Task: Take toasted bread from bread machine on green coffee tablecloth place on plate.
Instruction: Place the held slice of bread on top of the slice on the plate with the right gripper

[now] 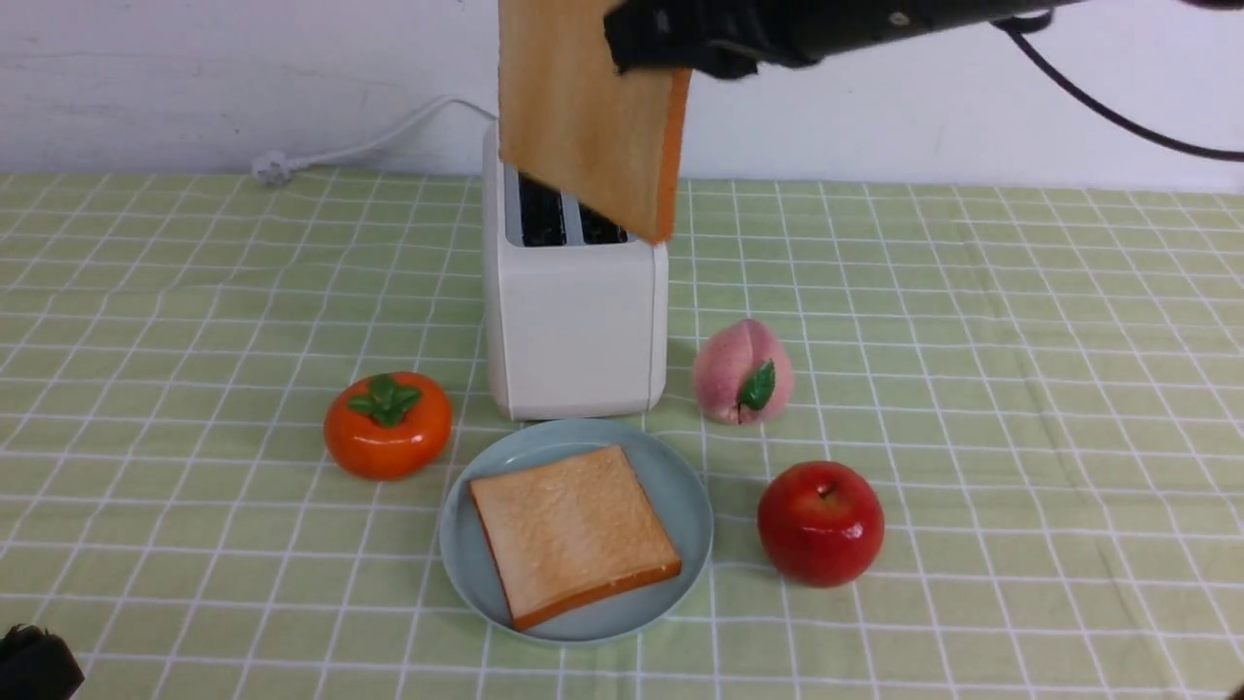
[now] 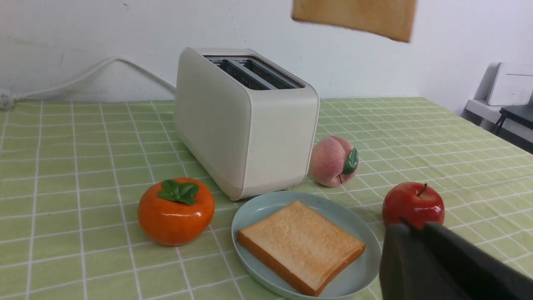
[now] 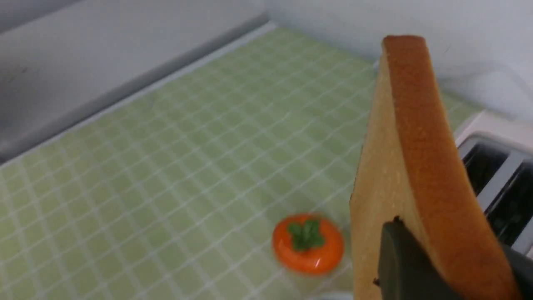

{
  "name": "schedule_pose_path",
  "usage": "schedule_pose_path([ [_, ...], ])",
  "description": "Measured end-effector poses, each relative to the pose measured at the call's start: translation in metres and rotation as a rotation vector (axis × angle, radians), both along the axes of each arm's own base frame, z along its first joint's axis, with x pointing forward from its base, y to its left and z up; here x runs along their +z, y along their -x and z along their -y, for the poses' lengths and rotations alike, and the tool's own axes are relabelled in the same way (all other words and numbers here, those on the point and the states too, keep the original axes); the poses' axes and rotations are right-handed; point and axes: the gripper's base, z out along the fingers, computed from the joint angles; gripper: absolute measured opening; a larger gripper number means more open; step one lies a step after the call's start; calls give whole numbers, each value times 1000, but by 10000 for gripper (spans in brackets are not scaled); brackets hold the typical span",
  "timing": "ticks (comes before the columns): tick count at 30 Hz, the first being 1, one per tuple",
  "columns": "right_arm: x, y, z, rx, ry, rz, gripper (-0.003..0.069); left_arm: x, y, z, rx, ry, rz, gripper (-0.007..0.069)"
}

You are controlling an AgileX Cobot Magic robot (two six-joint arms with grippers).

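Note:
My right gripper [image 1: 671,44] is shut on one toasted bread slice [image 1: 583,107] and holds it upright and tilted in the air, just above the bread machine [image 1: 573,331]. In the right wrist view its fingers [image 3: 399,258] clamp the slice [image 3: 416,146] on both faces. Both slots of the bread machine [image 2: 250,121] are empty. A second toast slice [image 1: 573,530] lies flat on the plate [image 1: 680,486], right in front of the bread machine on the green coffee tablecloth [image 1: 972,389]. My left gripper [image 2: 414,227] is shut and empty, in the air at the front left, away from the plate [image 2: 370,258].
An orange persimmon [image 1: 387,425] sits left of the plate. A pink peach [image 1: 742,372] and a red apple [image 1: 821,522] sit to its right. The white cord [image 1: 369,146] runs back left along the wall.

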Motion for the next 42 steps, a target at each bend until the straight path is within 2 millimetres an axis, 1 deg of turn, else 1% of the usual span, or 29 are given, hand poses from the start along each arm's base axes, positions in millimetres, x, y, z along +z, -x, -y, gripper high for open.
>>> schedule_pose_path([
  [2,-26,10,2,29,48,-155,111,0,0,0,0,0,0,38],
  [3,-37,12,2,31,59,-214,111,0,0,0,0,0,0,38],
  [5,-62,13,1,27,76,-320,111,0,0,0,0,0,0,40],
  [7,-91,7,-4,17,66,-420,111,0,0,0,0,0,0,40],
  [10,-117,-6,-14,10,22,-474,111,0,0,0,0,0,0,40],
  [14,-154,-27,-30,7,-93,-569,111,0,0,0,0,0,0,40],
  [18,-186,-45,-38,-56,-152,-618,109,0,0,0,0,0,0,40],
  [19,-192,-48,-39,-77,-155,-620,111,0,0,0,0,0,0,40],
  [20,-193,-49,-39,-80,-155,-620,112,0,0,0,0,0,0,40],
  [22,-201,-54,-38,-112,-142,-606,156,0,0,0,0,0,0,40],
  [23,-201,-54,-38,-113,-141,-604,162,0,0,0,0,0,0,40],
  [24,-202,-54,-37,-114,-126,-593,195,0,0,0,0,0,0,40],
  [28,-207,-54,-33,-102,-30,-544,419,0,0,0,0,0,0,45],
  [29,-207,-53,-32,-98,-4,-541,461,0,0,0,0,0,0,47],
  [30,-207,-52,-32,-98,1,-540,468,0,0,0,0,0,0,48],
  [31,-206,-51,-29,-101,43,-538,505,0,0,0,0,0,0,49],
  [32,-202,-49,-26,-107,65,-533,516,0,0,0,0,0,0,50],
  [34,-190,-44,-18,-136,134,-514,514,0,0,0,0,0,0,52],
  [36,-169,-36,-8,-162,194,-470,481,0,0,0,0,0,0,54],
  [37,-166,-35,-8,-160,191,-466,476,0,0,0,0,0,0,54],
  [38,-141,-23,4,-177,252,-415,427,0,0,0,0,0,0,55],
  [39,-126,-14,11,-181,280,-390,395,0,0,0,0,0,0,55],
  [40,-123,-12,12,-178,287,-382,388,0,0,0,0,0,0,56],
  [41,-103,1,22,-189,320,-355,340,0,0,0,0,0,0,57],
  [42,-97,5,24,-195,317,-347,332,0,0,0,0,0,0,57],
])
